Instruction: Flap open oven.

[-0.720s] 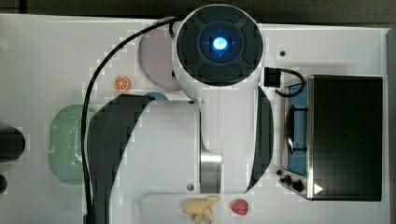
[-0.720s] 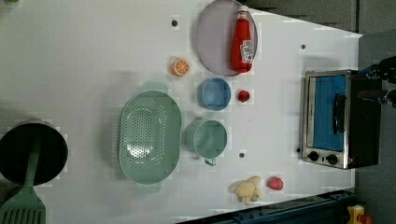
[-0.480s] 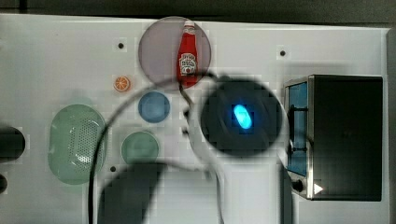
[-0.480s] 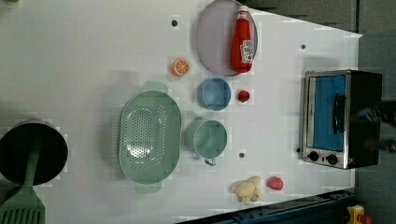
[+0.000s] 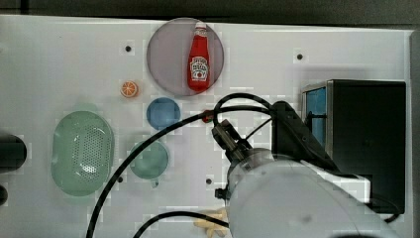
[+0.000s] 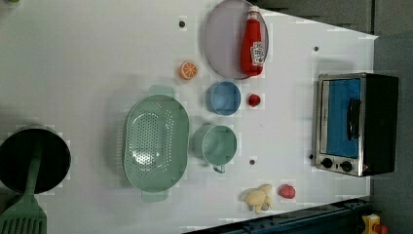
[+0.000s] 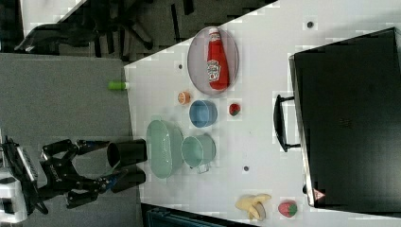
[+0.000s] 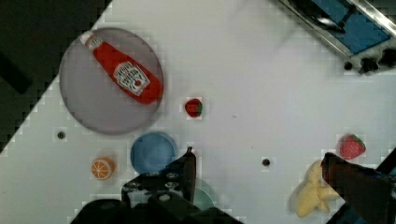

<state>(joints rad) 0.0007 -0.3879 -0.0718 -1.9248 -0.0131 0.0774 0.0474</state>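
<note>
The oven (image 6: 358,124) stands at the left view's right edge, a black-topped box with a silver frame and black knobs. Its blue glass door (image 6: 341,117) is shut, and the dark bar handle (image 6: 353,118) lies across it. It is also seen as the oven (image 5: 366,144) in the top view, the oven (image 7: 350,123) in the right view and the oven (image 8: 345,23) in the wrist view. My arm (image 5: 282,198) reaches in beside the oven's front in the top view. My gripper (image 8: 258,156) hangs high over the table, open, with nothing between its fingers (image 8: 187,172).
A ketchup bottle (image 5: 199,59) lies on a purple plate (image 5: 168,74). Near it are an orange slice (image 5: 129,89), a blue bowl (image 5: 163,113), a green cup (image 5: 148,159) and a green colander (image 5: 81,151). A banana (image 6: 257,198), a strawberry (image 6: 287,191) and a black pot (image 6: 29,158) sit nearer the table edges.
In the top view my arm has swung from the back middle of the table to beside the oven's front, uncovering the plate and bottle. The oven door stays shut.
</note>
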